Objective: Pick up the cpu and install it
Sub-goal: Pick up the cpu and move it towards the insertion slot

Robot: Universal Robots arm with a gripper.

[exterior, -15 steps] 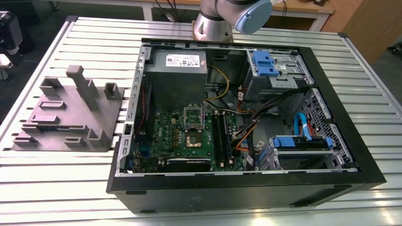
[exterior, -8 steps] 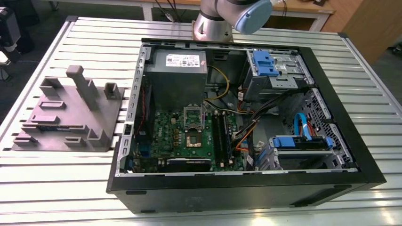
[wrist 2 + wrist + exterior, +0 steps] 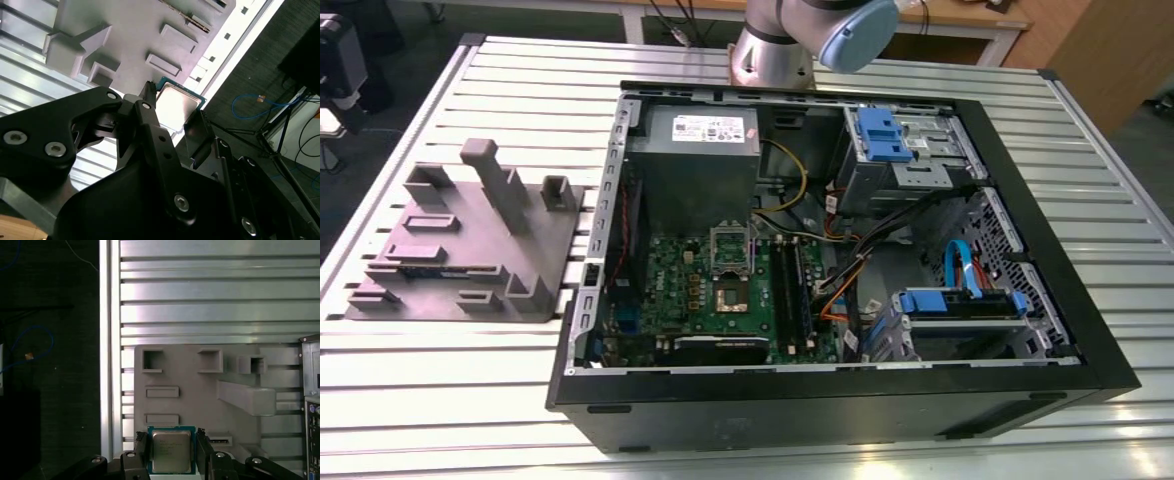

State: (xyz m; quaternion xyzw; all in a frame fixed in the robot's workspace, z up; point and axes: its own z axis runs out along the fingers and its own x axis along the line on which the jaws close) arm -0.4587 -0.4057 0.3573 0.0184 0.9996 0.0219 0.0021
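Pinching the cpu point(image 3: 171, 452) by opposite edges (likely sparing its contacts), the end effector point(image 3: 172, 441) holds it above the grey holder point(image 3: 550, 262), nine o'clock of the case point(image 3: 827, 410) in the exterior view.

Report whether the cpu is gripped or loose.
Gripped: in the first wrist view the gripper clamps the cpu by opposite edges, above the grey fixture.
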